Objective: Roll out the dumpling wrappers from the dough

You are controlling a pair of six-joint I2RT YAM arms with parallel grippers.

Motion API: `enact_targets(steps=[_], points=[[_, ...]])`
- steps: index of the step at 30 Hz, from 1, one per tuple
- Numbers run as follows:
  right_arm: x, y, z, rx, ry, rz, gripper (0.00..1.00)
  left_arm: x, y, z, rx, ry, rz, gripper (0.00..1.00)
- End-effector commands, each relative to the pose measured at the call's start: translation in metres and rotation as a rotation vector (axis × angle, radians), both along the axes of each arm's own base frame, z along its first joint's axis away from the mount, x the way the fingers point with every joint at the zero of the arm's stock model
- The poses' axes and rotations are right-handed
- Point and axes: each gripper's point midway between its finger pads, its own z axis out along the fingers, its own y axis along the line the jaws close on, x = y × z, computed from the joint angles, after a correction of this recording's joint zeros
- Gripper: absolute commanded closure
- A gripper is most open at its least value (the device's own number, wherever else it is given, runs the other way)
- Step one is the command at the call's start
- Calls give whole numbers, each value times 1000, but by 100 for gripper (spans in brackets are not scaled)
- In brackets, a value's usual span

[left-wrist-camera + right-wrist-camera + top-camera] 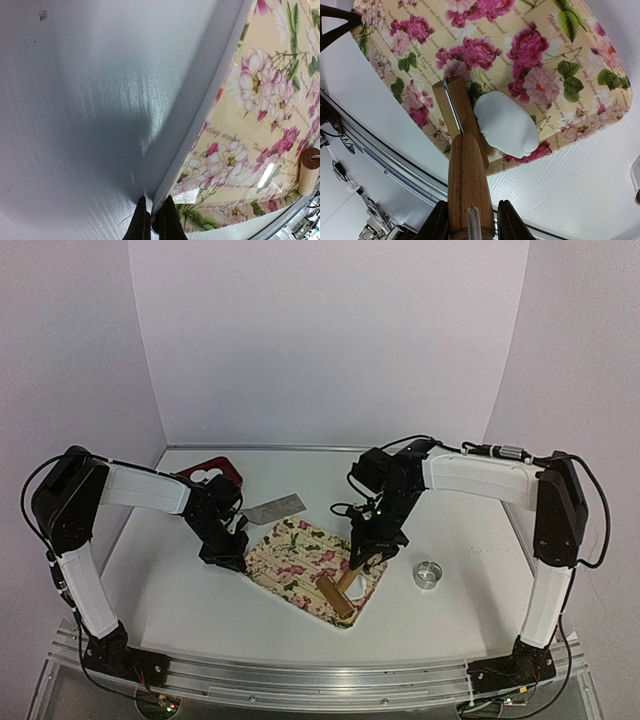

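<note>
Tabletop (170, 590) holdings, as we find them:
1. One floral board (485, 50), lying flat.
2. One piece of dough (506, 125), a flattened white oval. It lies on the board near its edge, just beside the roller end of the rolling pin (466, 170). We cannot tell whether the two touch.
3. The right fingers (439, 226), clamped on the pin's wooden handle, one on each side.
4. The left fingers (141, 227), pressed together and pinching the board's left edge.
5. One metal ring (428, 574), on the tabletop to the right of the board and apart from it.
</note>
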Motion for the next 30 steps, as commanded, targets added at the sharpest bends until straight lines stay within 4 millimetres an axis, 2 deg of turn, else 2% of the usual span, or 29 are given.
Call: enact_targets(steps=[1, 3, 5, 6, 8, 9, 12, 14, 16, 19, 24, 28, 30], points=[[13, 9, 16, 14, -33, 12, 100, -4, 15, -9, 61, -5, 43, 100], [18, 23, 42, 84, -46, 4, 100, -8, 18, -15, 77, 17, 51, 100], [21, 30, 69, 133, -63, -34, 100, -11, 21, -18, 94, 35, 57, 100], [21, 30, 78, 146, -74, -52, 100, -13, 22, -18, 94, 34, 63, 100], [23, 22, 82, 118, -94, -108, 100, -13, 24, -18, 89, 17, 80, 100], [25, 15, 79, 91, -109, -131, 100, -14, 26, -18, 86, 7, 97, 100], [26, -5, 55, 5, -87, -200, 100, -16, 25, -16, 45, -21, 121, 100], [25, -5, 46, 14, -69, -198, 100, -19, 31, -14, 57, -32, 137, 100], [25, -2, 47, 37, -72, -159, 100, -17, 33, -9, 49, -64, 151, 100], [31, -9, 46, 83, -74, -129, 100, -14, 35, -11, 44, -104, 151, 100], [24, -26, 17, 78, -35, -116, 100, -23, 42, -31, 79, -74, 133, 100], [22, -36, -3, 39, -34, -167, 100, -26, 46, -32, 110, -70, 89, 100], [20, -33, -10, 45, -4, -192, 100, -28, 48, -33, 121, -64, 79, 100]])
